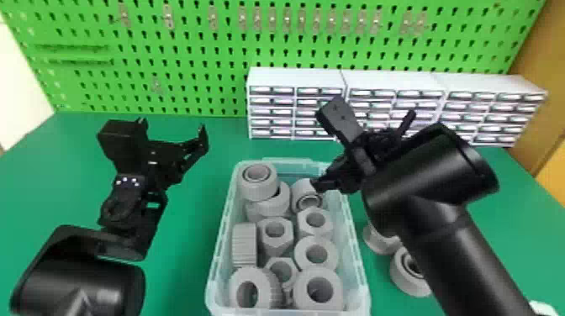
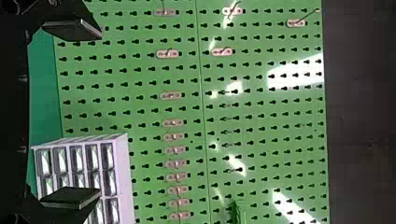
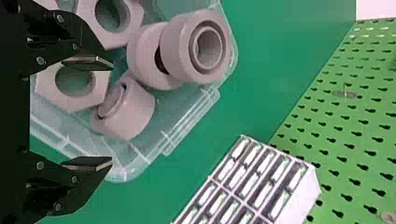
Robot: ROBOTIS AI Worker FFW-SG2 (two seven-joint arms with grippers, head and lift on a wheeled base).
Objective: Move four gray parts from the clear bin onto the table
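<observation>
Along the far edge rises a pegboard (image 1: 201, 50); before it, the green table (image 1: 180, 256) bears white drawer units (image 1: 294, 77), then the clear bin (image 1: 218, 256); left gripper (image 1: 173, 127), left of the bin, jaws apart; right gripper (image 1: 363, 149), above its far-right corner, jaws apart; gray parts (image 1: 317, 252) crowd inside, two (image 1: 399, 275) on the table, just right.

Green pegboard (image 1: 189, 54), white drawer cabinets (image 1: 296, 77)
</observation>
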